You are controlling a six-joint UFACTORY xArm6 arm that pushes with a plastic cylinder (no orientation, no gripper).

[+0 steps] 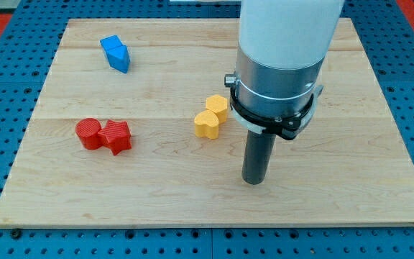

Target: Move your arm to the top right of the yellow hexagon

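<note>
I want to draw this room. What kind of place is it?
Probably a robot lab bench. A wooden board lies on a blue pegboard table, and my tip stands right of and below the yellow hexagon.

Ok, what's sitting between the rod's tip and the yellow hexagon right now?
Nothing. In the camera view, my tip sits to the lower right of the yellow hexagon, with only bare board between them. The other yellow block touches the hexagon's lower left, off that line.
</note>
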